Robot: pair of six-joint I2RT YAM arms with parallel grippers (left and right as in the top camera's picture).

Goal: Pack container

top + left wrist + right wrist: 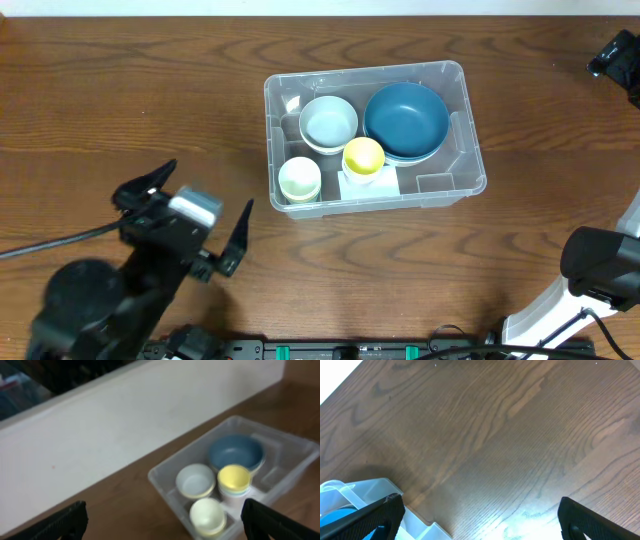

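Container (pixel 360 73) is sitting upright on the wooden table (pixel 120 90), its white label (pixel 370 184) facing the near side. Inside the container, a blue bowl (pixel 405 120) is occupying one end and a pale bowl (pixel 328 123) is resting beside it. A yellow cup (pixel 363 156) and a cream cup (pixel 299 178) are standing along the labelled wall. The left gripper (pixel 212 182) is hovering apart from the container's cream-cup corner, fingers spread wide. The right gripper (pixel 481 510) is hanging beyond the container's blue-bowl end, fingers likewise parted.
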